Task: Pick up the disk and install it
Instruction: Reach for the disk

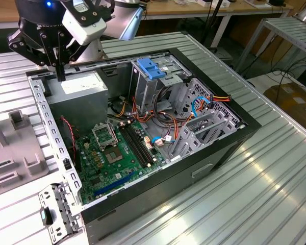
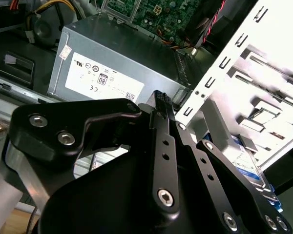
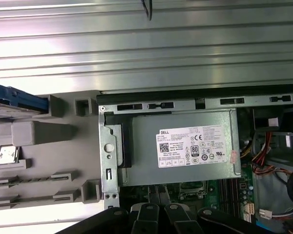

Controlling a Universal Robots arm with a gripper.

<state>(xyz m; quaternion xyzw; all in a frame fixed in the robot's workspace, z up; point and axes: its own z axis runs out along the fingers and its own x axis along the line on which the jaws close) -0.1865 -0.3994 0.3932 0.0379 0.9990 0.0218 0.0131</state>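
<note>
The disk [image 2: 245,165], with a white and blue label and blue side rails, rests in a light grey holder [image 3: 44,146] outside the computer case. In the first wrist view its blue rail [image 3: 19,101] shows at the holder's far end. My gripper [image 1: 59,71] hangs over the case's edge, above the grey power-supply box [image 1: 76,97]. Its black fingers [image 2: 161,105] lie together with nothing between them. They also show in the first wrist view [image 3: 156,213]. The gripper is apart from the disk.
The open case [image 1: 234,135] holds a green motherboard [image 1: 112,153], bundled cables and a metal drive cage [image 1: 199,120]. A light-blue latch [image 1: 150,69] sits on the cage beside it. The case stands on a ribbed metal table [image 1: 255,189]. The grey holder [image 1: 15,148] is on the exterior view's left.
</note>
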